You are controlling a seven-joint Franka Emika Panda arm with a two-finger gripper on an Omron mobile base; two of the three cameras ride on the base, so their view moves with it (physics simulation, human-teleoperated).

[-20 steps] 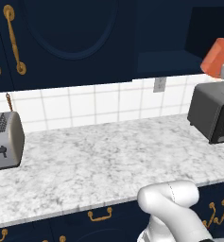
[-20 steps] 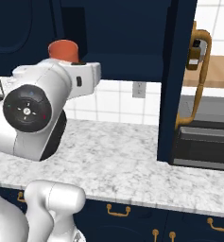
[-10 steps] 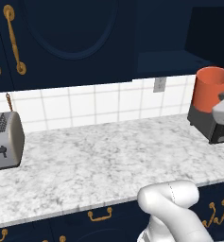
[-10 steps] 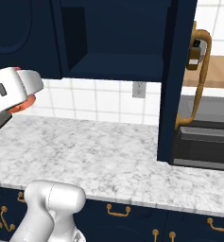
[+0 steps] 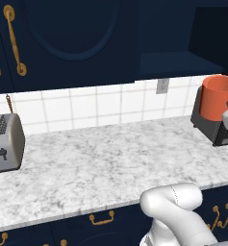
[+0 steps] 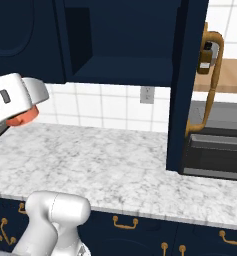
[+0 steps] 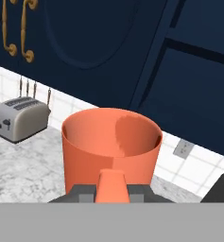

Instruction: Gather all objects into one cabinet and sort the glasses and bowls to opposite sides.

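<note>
The orange-coral cup (image 7: 111, 144) is held clamped in the gripper (image 7: 112, 189) — seen at the right edge of the left base view, above the marble counter (image 5: 110, 163). It is not yet shelved in the open cabinet (image 6: 135, 70); sorting remains, judging by this.

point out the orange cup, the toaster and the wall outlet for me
orange-coral cup (image 7: 111, 142), hand view, on its front wall below the rim
toaster (image 5: 4, 143), left base view, on its silver side face
wall outlet (image 6: 147, 94), right base view, on the middle of its grey plate
</note>
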